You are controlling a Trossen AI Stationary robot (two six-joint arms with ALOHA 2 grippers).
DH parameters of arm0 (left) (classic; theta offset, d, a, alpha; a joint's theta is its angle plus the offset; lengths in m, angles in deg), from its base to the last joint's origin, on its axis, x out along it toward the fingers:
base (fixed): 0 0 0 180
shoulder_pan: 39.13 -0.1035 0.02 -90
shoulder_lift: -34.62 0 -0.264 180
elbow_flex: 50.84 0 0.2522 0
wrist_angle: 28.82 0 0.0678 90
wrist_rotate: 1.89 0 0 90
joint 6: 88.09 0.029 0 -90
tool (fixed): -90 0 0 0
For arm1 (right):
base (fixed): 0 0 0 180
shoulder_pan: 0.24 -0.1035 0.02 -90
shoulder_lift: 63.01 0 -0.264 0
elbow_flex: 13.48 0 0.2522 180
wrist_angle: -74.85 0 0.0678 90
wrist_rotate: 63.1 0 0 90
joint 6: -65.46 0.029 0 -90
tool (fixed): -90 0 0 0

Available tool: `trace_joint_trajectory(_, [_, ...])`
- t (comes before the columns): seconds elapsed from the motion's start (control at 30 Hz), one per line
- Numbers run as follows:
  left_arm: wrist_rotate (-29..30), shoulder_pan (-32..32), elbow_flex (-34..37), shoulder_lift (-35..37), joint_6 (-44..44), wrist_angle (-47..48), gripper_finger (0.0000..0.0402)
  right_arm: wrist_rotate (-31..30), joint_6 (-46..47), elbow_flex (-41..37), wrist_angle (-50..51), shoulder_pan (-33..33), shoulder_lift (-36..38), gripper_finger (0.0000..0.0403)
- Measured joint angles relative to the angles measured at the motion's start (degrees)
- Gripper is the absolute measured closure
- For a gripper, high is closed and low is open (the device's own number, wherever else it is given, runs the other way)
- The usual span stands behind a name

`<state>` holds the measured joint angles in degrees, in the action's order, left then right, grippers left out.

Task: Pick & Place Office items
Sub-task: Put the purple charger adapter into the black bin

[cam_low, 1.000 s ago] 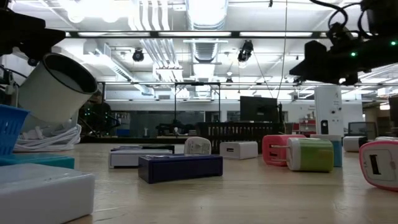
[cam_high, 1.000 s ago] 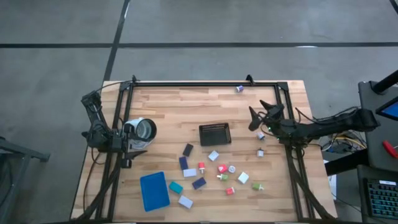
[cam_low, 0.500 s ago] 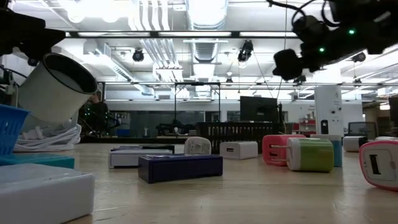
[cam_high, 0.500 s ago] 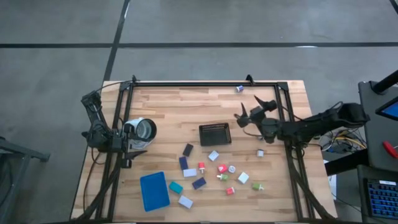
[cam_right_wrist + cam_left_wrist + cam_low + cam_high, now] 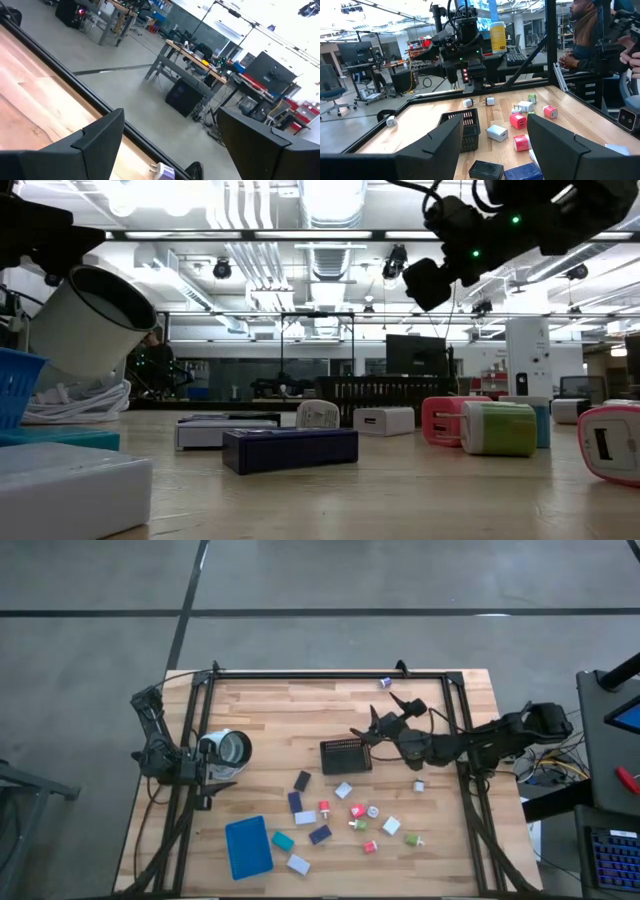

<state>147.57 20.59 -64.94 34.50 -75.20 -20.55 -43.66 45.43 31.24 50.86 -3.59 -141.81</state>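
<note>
The office items (image 5: 350,815) lie scattered on the near middle of the wooden table: small navy, white, teal, red, pink and green pieces. The low view shows a navy block (image 5: 290,448) and a pink piece (image 5: 445,420). My right gripper (image 5: 380,716) hangs open above the table, just beyond the right end of the black mesh basket (image 5: 345,755), with nothing between its fingers. It shows high in the low view (image 5: 430,275). My left gripper (image 5: 492,145) waits open at the table's left edge (image 5: 210,768), pointing level across the table.
A flat blue tray (image 5: 248,846) lies near the front left. One lilac piece (image 5: 385,683) sits alone by the far rail, and a white one (image 5: 419,785) lies toward the right. A black frame (image 5: 300,674) rims the table. A person (image 5: 585,30) sits beyond the table.
My right gripper has travelled from the table's right edge toward the basket, rising a little and rolling about its own axis. It has stayed open. The items and the left arm have kept still.
</note>
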Motion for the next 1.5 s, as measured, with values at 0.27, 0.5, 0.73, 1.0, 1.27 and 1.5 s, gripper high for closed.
trace_joint_trajectory(0.27, [0.0,0.0,0.0,0.0,0.0,0.0,0.0176,-1.9,4.7,1.3,0.0,2.0,-2.4,0.0106])
trace_joint_trajectory(0.5, [0.0,0.0,0.0,0.0,0.0,0.0,0.0177,2.0,8.3,1.5,0.0,5.1,-2.3,0.0119])
trace_joint_trajectory(0.73, [0.0,0.0,0.0,0.0,0.0,0.0,0.0177,8.0,24.7,1.6,5.0,10.9,-2.3,0.0121])
trace_joint_trajectory(1.0, [0.0,0.0,0.0,0.0,0.0,0.0,0.0177,15.5,34.6,7.9,20.3,17.3,-2.0,0.0124])
trace_joint_trajectory(1.27, [0.0,0.0,0.0,0.0,0.0,0.0,0.0177,26.7,57.3,24.7,60.8,25.1,-2.7,0.0130])
trace_joint_trajectory(1.5, [0.0,0.0,0.0,0.0,0.0,0.0,0.0177,30.8,60.2,29.2,67.7,29.1,-8.1,0.0136])
